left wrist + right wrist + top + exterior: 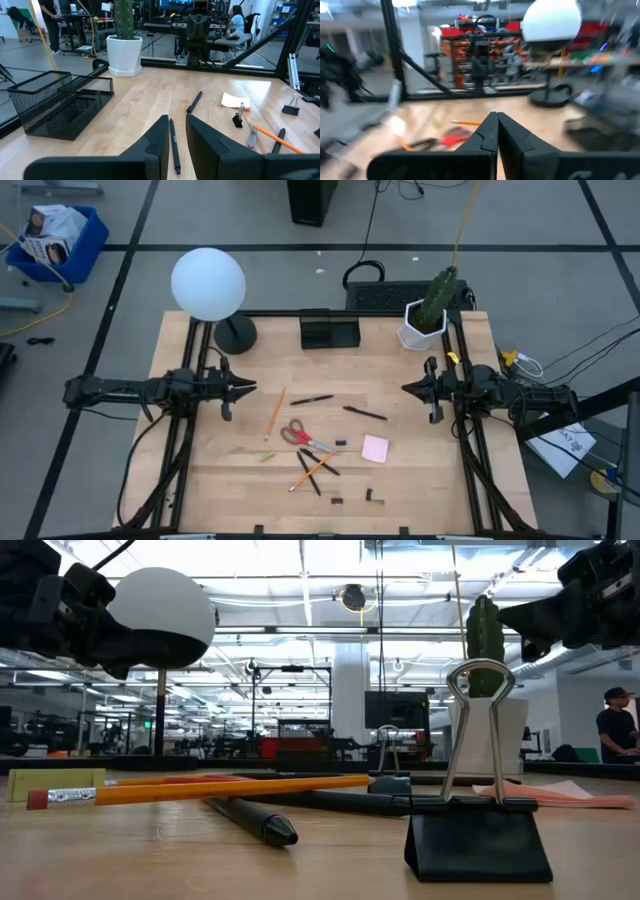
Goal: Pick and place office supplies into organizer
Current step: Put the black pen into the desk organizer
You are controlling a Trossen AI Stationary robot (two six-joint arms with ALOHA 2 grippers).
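The wood counter (400, 480) has black rails along its left and right edges, with open room between the arms. The lamp (208, 283), the organizer (330, 332) and the pot (422, 327) line its far edge. The left end effector (245, 388) hovers slightly parted and empty; the right end effector (408, 388) hovers closed and empty. Scissors (300, 437), pencils (275, 413), pens (364, 413), the pink pad (375, 448) and clips (375, 496) lie scattered mid-counter, apart from the organizer. A workshop with people lies beyond.

A robotics lab: black metal frames (395, 55) around the desk (400, 480), taped floor, workstations and a seated person (235, 17) behind.
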